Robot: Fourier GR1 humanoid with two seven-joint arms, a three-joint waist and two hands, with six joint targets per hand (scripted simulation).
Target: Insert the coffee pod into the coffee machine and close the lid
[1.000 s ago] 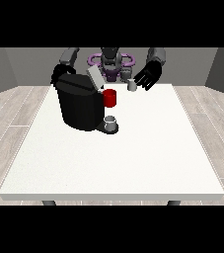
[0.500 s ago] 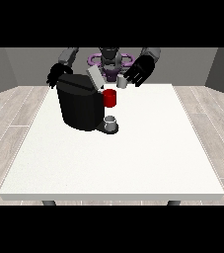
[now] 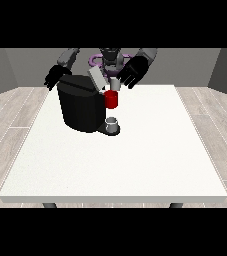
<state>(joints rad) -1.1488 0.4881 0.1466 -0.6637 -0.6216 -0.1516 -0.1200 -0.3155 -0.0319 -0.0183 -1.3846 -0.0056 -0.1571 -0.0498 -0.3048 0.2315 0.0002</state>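
Two hands near the coffee machine's raised lid

Both hands hover near the far edge of the worktop (image 3: 150,150), flanking the black coffee machine (image 3: 82,110), which sits toward the far-left part of the white surface. Its grey lid (image 3: 97,79) stands tilted up, leaving the brewing slot free, presumably so the pod can go in from above. The hand at the view's right (image 3: 132,72) hangs just above the red front piece (image 3: 112,99), fingers spread and relaxed. A small grey shape, which I take for the coffee pod (image 3: 114,84), sits right under that palm, over the red part; whether it is seated in the slot or pinched by the thumb I cannot tell. The hand at the view's left (image 3: 56,76) rests by the machine's back corner, perhaps to steady it; how its fingers lie I cannot make out. A small grey cup (image 3: 112,123) waits on the drip stand below. By my reckoning the lid remains to be pushed down.
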